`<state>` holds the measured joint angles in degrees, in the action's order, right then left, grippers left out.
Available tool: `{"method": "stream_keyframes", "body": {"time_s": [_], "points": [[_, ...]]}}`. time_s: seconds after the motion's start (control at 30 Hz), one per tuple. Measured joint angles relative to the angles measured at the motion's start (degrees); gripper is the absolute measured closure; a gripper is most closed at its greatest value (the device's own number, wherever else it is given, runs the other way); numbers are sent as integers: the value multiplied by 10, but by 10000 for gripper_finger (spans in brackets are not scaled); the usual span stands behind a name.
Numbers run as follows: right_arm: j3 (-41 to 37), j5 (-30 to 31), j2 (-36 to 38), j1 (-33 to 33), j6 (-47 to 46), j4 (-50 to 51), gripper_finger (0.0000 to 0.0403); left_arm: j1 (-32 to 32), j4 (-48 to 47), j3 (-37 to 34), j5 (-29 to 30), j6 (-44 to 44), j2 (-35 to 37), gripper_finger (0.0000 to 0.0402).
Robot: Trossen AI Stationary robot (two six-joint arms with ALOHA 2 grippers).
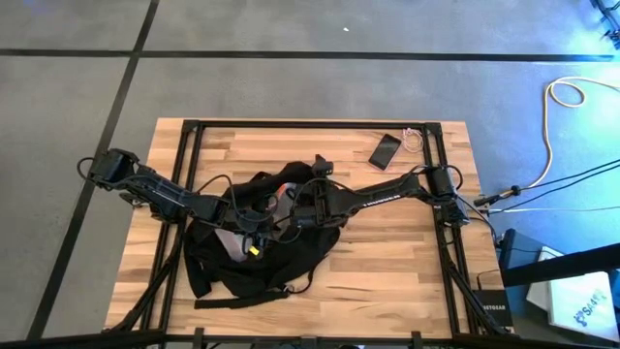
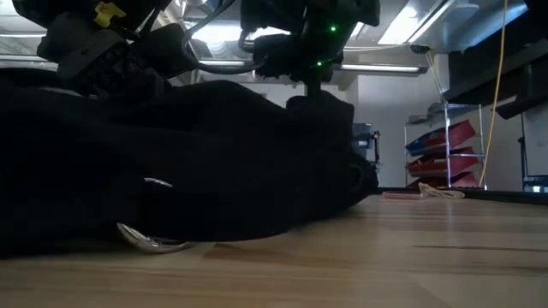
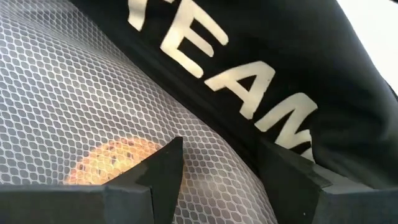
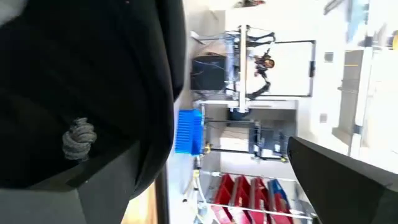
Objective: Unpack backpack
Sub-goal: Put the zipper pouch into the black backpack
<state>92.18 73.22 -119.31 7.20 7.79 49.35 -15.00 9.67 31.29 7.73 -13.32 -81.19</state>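
Observation:
The black backpack point(image 1: 257, 247) lies flat in the middle of the table, its top open, with grey mesh lining point(image 1: 232, 242) showing. Both grippers are over that opening. My left gripper point(image 1: 250, 221) is open and points into it. In its wrist view the open gripper point(image 3: 224, 180) stands over white mesh point(image 3: 74, 93) with something orange point(image 3: 115, 158) under it, beside black fabric with white letters point(image 3: 249, 87). My right gripper point(image 1: 298, 208) point(image 4: 224, 180) is wide open at the backpack's far-right edge. A grey knotted cord point(image 4: 78, 138) shows on the black fabric there. My left gripper's fingers point(image 3: 155, 177) lie close over the mesh lining and the lettered black fabric. Whether they touch either I cannot tell. My right gripper has one finger point(image 4: 106, 186) against the backpack's black fabric edge point(image 4: 165, 124), which drapes over it. The other finger stands free in the air, so nothing is pinched.
A flat black phone point(image 1: 385, 150) and a thin white cable point(image 1: 414, 139) lie near the table's far-right corner. A metal ring point(image 2: 150, 242) pokes out under the backpack's near side. Bare wood shows to the right point(image 1: 407, 252) and along the near edge.

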Motion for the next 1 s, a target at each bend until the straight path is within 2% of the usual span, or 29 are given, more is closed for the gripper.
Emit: {"method": "stream_keyframes", "body": {"time_s": [0.17, 0.33, 0.53, 0.77, 1.0], "points": [[-1, 84, 8, 8, -28, 3, 39, 0, 2, 0, 0, 0, 0, 215], [-1, 94, 51, 8, -94, 7, 75, 0, 2, 0, 0, 1, 0, 215], [-1, 75, 105, 17, -157, 24, 110, 0, 1, 1, 0, 3, 0, 215], [0, -25, 145, 68, -197, 60, 144, 0, -4, 1, -3, 17, 0, 215], [1, -39, 150, 168, -359, 168, 198, 0, -8, 0, 16, 32, 0, 215]]}}
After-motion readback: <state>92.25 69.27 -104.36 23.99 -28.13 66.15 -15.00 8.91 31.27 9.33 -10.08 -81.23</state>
